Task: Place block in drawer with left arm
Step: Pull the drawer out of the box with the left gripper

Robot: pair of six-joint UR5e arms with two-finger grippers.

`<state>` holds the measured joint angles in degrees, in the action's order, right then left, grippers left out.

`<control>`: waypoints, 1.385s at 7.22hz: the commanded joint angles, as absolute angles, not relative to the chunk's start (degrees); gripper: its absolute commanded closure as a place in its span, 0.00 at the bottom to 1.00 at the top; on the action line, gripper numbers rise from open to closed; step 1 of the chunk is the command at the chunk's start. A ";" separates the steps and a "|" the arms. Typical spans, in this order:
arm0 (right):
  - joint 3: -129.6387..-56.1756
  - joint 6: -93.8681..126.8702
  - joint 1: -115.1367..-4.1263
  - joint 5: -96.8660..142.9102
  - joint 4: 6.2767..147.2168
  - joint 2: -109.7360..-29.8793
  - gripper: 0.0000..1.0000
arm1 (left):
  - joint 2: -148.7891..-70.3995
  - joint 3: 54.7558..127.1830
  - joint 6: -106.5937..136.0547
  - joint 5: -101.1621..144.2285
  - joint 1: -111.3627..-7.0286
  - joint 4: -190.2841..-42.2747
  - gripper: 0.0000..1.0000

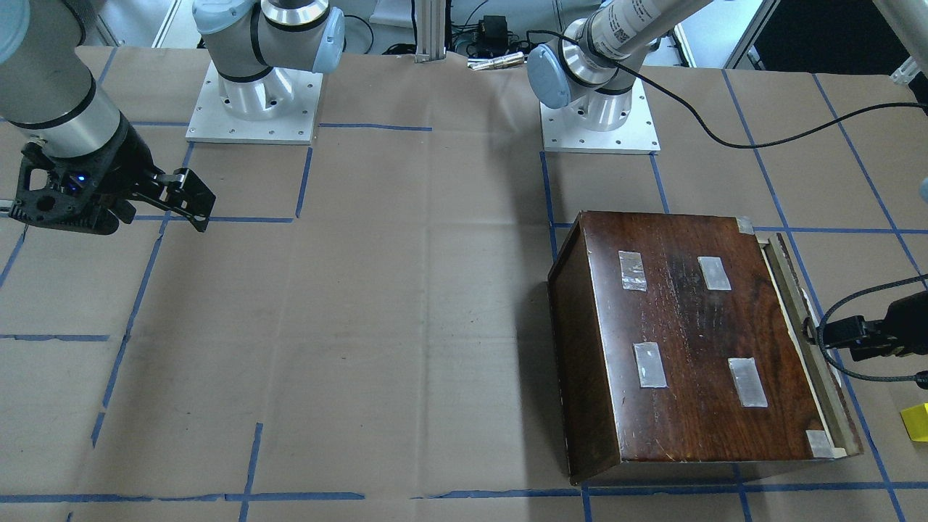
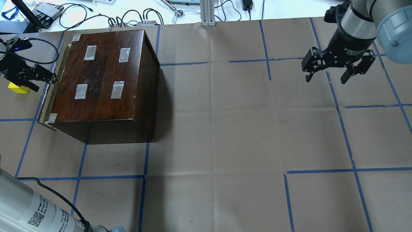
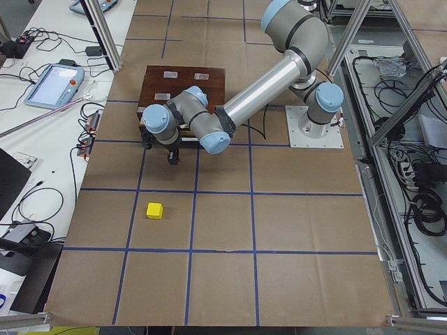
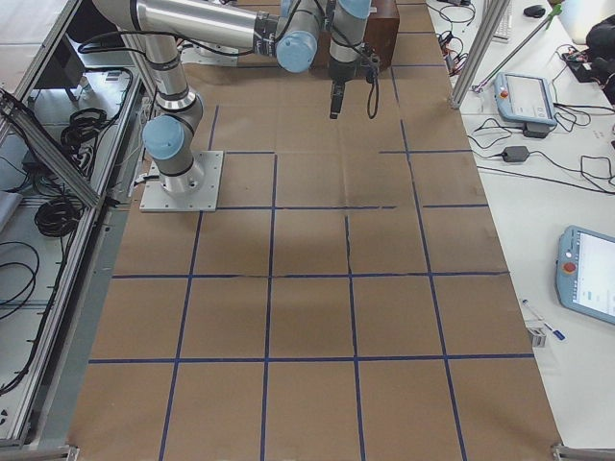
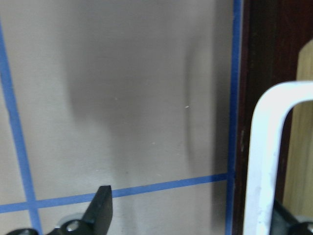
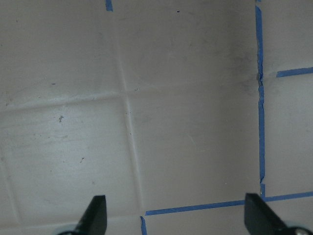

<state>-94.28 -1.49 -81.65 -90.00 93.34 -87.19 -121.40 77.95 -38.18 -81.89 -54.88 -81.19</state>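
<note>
Shown whole only from the left-end camera: block [image 3: 154,210]. Overhead, partly hidden just behind left claw [image 2: 45,81], spread wide at the drawer [image 2: 45,103] front, holding nothing.

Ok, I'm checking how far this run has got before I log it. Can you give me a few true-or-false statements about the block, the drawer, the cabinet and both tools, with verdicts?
1. The block lies on the table, beside the cabinet. True.
2. The right tool holds the block. False: it is open and empty, over bare table far from the cabinet.
3. The left tool is at the cabinet's drawer side. True.
4. The block sits in the drawer. False: the drawer shows only as a narrow strip, and the block is on the table.
5. The cabinet's top is bare. False: six silvery tape patches are stuck on it.
</note>
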 commanded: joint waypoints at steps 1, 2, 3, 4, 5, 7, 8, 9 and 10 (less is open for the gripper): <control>-94.31 -1.49 -81.65 -90.00 93.34 -87.19 0.00 | -122.25 76.91 -38.58 -82.18 -54.49 -81.04 0.03; -94.31 -1.49 -81.65 -90.00 93.34 -87.19 0.00 | -122.26 76.73 -38.58 -83.40 -54.32 -81.04 0.03; -94.31 -1.49 -81.65 -90.00 93.34 -87.19 0.00 | -122.34 76.03 -38.67 -84.71 -53.36 -81.04 0.03; -94.31 -1.41 -81.65 -90.00 93.34 -87.19 0.00 | -122.52 75.24 -39.98 -84.81 -52.91 -81.04 0.03; -94.31 -1.49 -81.65 -90.00 93.34 -87.19 0.00 | -122.87 74.71 -40.43 -86.73 -52.82 -81.04 0.03; -94.31 -1.49 -81.65 -90.00 93.34 -87.19 0.00 | -123.31 73.22 -42.09 -88.42 -51.25 -81.04 0.03; -94.31 -1.49 -81.65 -90.00 93.34 -87.19 0.00 | -123.40 73.04 -42.27 -88.42 -51.15 -81.04 0.03; -94.31 -1.49 -81.65 -90.00 93.34 -87.19 0.00 | -123.40 72.86 -42.36 -88.42 -51.15 -81.04 0.03; -94.31 -1.49 -81.65 -90.00 93.34 -87.19 0.00 | -123.49 72.86 -42.71 -88.68 -51.15 -81.04 0.03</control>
